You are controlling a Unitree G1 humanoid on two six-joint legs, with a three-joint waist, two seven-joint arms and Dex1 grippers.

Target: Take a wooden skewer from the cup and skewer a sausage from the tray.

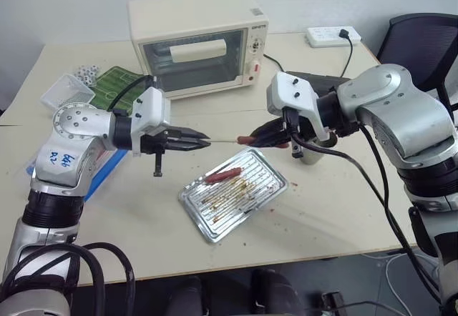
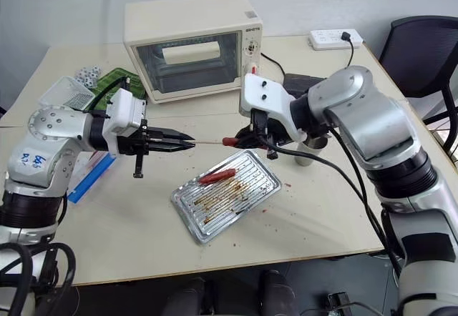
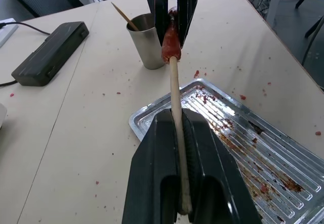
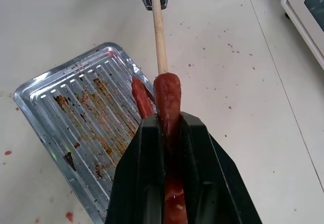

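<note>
My left gripper [image 1: 204,143] is shut on a wooden skewer [image 1: 223,141], holding it level above the table. The skewer's tip enters the end of a reddish sausage [image 4: 168,100], which my right gripper [image 1: 259,139] is shut on. Both grippers face each other above the far edge of the metal tray [image 1: 215,216]. A second sausage [image 1: 223,174] lies on the tray's ridged bottom. The cup [image 3: 147,46] stands behind my right gripper with another skewer [image 3: 120,12] leaning in it.
A toaster oven [image 1: 197,41] stands at the back of the table. A power strip [image 1: 333,36] and a black box [image 3: 50,51] lie at the back right. A clear plastic box [image 1: 68,91] and a green mat [image 1: 118,87] sit at the left. A chair [image 1: 422,33] stands at far right.
</note>
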